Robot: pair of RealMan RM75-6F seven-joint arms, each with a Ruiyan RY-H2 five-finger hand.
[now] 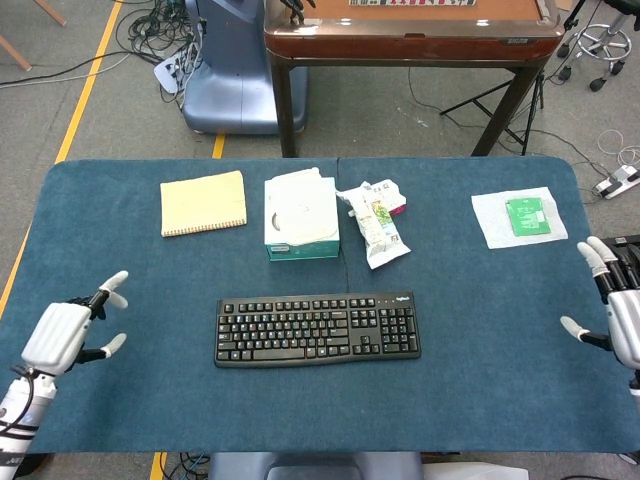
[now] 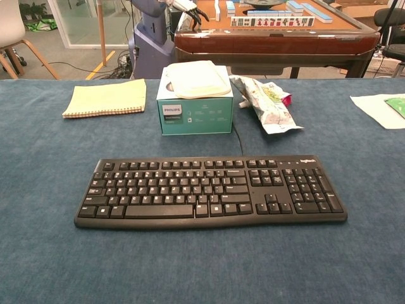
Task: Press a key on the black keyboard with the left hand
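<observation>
The black keyboard (image 1: 317, 329) lies flat in the middle of the blue table, filling the chest view (image 2: 211, 191) with no hand near it. In the head view my left hand (image 1: 70, 331) hovers over the table's left side, well left of the keyboard, fingers spread and holding nothing. My right hand (image 1: 620, 315) stays at the table's right edge, fingers apart and empty. Neither hand shows in the chest view.
Behind the keyboard stand a teal-and-white box (image 1: 301, 214), a crumpled snack bag (image 1: 376, 222) and a yellow notepad (image 1: 203, 202). A white cloth with a green card (image 1: 519, 216) lies at the far right. A wooden table (image 1: 410, 25) stands beyond the blue table (image 1: 150, 400).
</observation>
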